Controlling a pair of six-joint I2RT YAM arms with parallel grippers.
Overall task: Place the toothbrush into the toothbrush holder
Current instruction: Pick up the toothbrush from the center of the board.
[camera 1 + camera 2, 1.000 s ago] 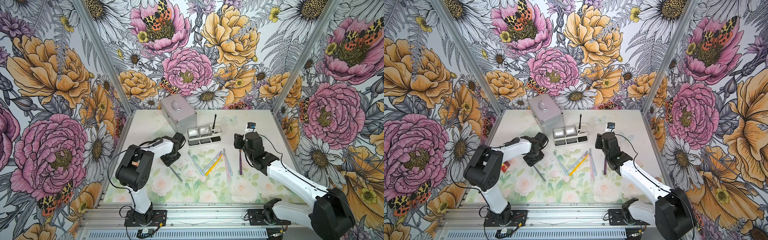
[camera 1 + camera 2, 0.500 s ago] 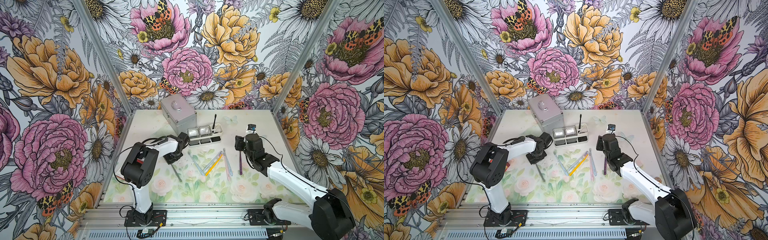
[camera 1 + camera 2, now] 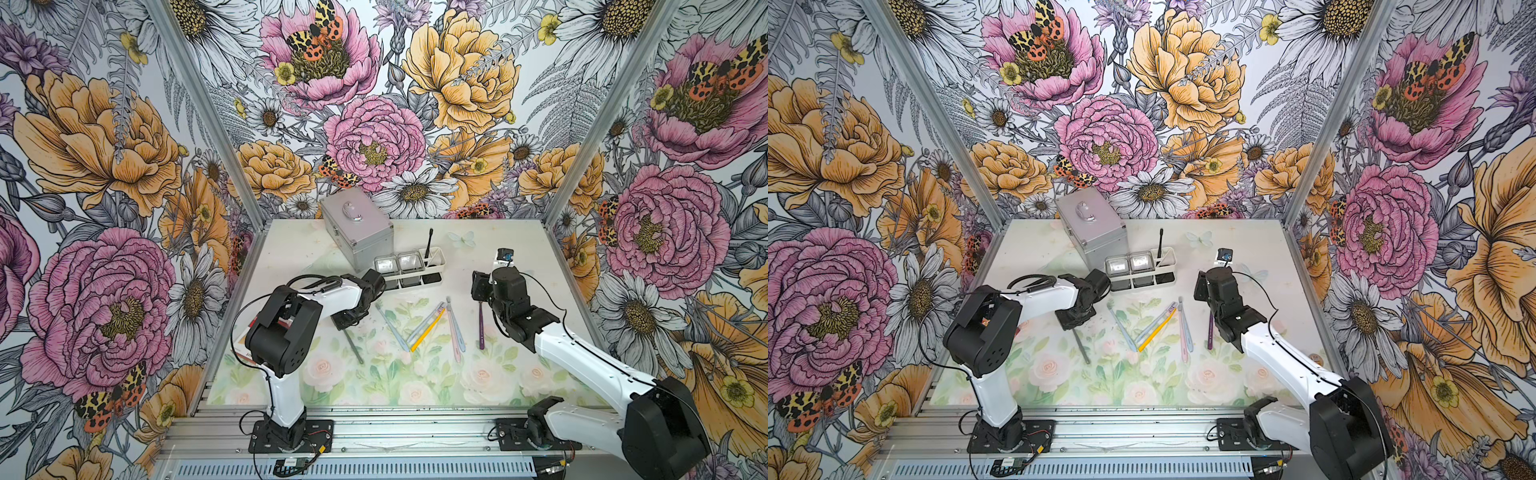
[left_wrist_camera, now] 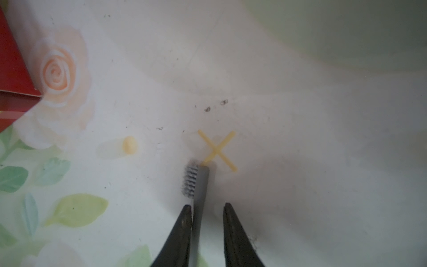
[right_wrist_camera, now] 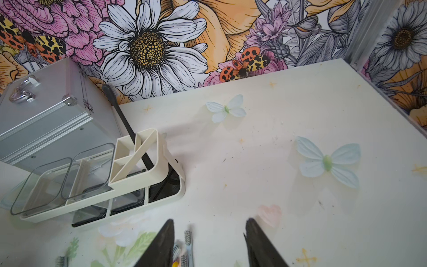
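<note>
grey toothbrush [image 3: 353, 347]: this is the one I'm after. It lies flat on the floral mat [image 3: 415, 382], a bit left of and below centre in both top views, with its head end tucked under the left arm's wrist.
left gripper [image 4: 208, 205]: narrow. In the left wrist view the jaws straddle the brush's neck right behind the bristles. One finger [image 4: 184, 222] sits against the handle, and a sliver of mat shows between the brush and the other finger, so I wouldn't call it clamped.
brush head: bristles face sideways and the tip is just beside a yellow cross [image 4: 217, 150] printed on the mat.
toothbrush holder [image 3: 439, 258]: just below centre in both top views, right beside the silver case [image 3: 357, 232] and apart from the grey brush.
holder contents: two shiny square cups [image 3: 385, 264] fill the left and middle slots. A black toothbrush [image 5: 124, 118] stands tilted in the right-end compartment.
right gripper [image 5: 210, 220]: spread wide with nothing between the jaws, hanging over bare mat at the bottom middle of its wrist view. A couple of brush heads sit just beside one finger.
loose brushes: light blue [image 3: 390, 328], yellow [image 3: 426, 332], pink [image 3: 454, 336] and purple [image 3: 481, 328], all flat on the mat around centre frame, between the two arms.
red box [image 4: 13, 69]: far left edge of the left wrist view, well apart from the jaws.
</note>
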